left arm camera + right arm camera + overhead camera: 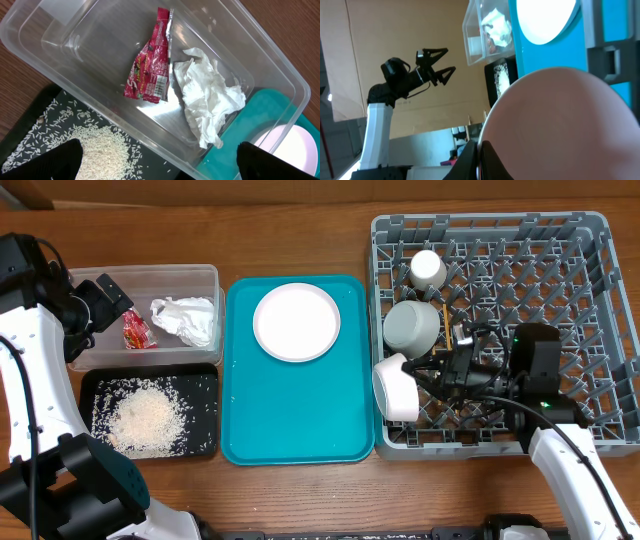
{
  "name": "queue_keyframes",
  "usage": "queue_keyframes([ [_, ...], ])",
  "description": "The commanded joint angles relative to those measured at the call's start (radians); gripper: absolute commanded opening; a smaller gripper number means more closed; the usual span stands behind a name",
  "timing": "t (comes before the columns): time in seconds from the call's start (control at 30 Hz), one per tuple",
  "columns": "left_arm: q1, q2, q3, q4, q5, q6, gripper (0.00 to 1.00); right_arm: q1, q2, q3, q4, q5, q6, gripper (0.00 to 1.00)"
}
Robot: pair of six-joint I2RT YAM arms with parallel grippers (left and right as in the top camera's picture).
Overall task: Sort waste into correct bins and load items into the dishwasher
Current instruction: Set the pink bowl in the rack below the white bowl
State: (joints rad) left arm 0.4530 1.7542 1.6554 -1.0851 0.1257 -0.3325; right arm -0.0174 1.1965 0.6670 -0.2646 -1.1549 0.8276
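Overhead: the left arm's white link rises along the table's left edge and folds inward. The left gripper [97, 306] hangs over the left end of the clear rectangular plastic tub [160, 275], its fingers spread wide with nothing between them. The tub holds a crinkled red wrapper [135, 332] and a crumpled white paper napkin [187, 320]. Just nearer the table's front edge, the shallow black rectangular tray [200, 385] carries a heap of whitish rice grains [148, 418]. At mid-table, the teal serving tray [300, 410] bears a round pale plate [296, 322] near its far edge.

The large grey plastic dish rack [490, 222] fills the table's right side. A small pale cup [428, 270] and a round grey bowl [411, 326] sit along its left wall. The right arm reaches in from the front right corner and is held above the rack. The right gripper [418, 376] is clamped on the rim of a small whitish bowl [394, 388], which is held on edge above the rack's front left corner.

Left wrist: both fingertips [55, 160] show at the bottom corners, far apart, above the tub with the wrapper and napkin lying side by side.

Right wrist: the whitish bowl's hollow inside fills the lower right, its rim pinched by the dark fingers [487, 162]. Beyond it the left arm stands raised.
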Motion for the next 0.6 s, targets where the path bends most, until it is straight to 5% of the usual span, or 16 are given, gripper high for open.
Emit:
queue_keyframes([
  [0.0,-0.004,-0.027,-0.002,0.000,-0.006,0.022,1.00,-0.020,-0.003,0.001,-0.057,0.081,-0.074,0.04],
  [0.57,-0.004,-0.027,-0.002,0.000,-0.006,0.022,1.00,-0.124,-0.003,-0.021,-0.091,0.108,-0.235,0.14],
])
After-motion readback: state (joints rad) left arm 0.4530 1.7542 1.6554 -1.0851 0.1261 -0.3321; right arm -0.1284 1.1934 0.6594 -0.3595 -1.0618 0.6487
